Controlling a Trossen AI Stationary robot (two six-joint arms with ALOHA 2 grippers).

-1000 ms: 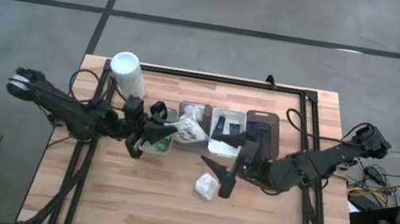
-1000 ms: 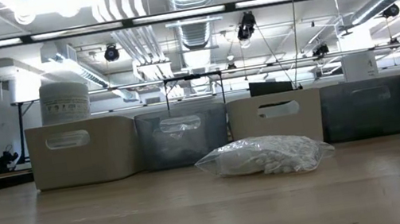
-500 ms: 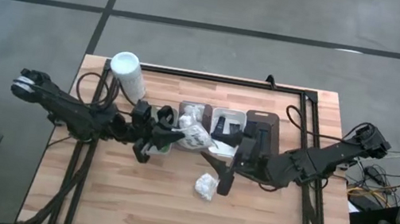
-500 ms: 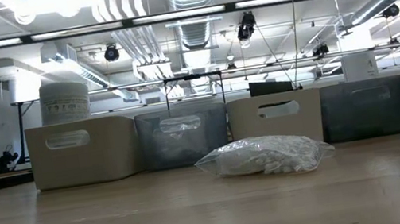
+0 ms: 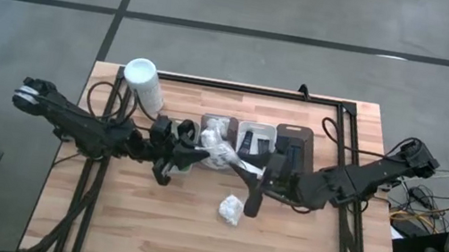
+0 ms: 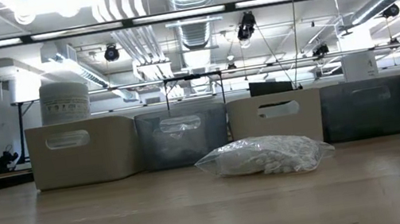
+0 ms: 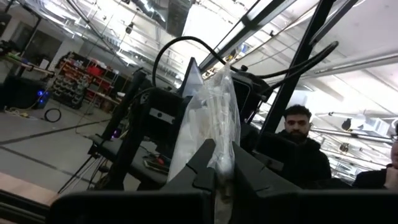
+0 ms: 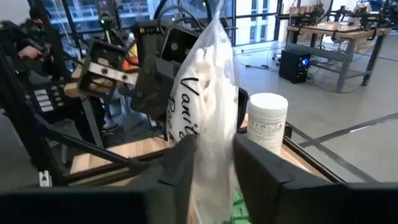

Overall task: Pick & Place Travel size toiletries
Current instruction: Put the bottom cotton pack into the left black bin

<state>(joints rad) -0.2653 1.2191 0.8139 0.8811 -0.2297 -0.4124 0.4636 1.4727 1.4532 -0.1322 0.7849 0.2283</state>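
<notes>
Patience helps here: your left gripper pinches the white crinkly plastic packet above the grey trays, and your right gripper closes around it, so release only after firm hold.

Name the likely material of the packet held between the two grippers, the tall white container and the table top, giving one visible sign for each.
Packet: probably thin clear plastic film, glossy; it crinkles and its white contents show through.
Container: likely matte white plastic or card, with a printed label; hard to settle.
Table top: light wood with a smooth finish; board seams and grain show.
</notes>
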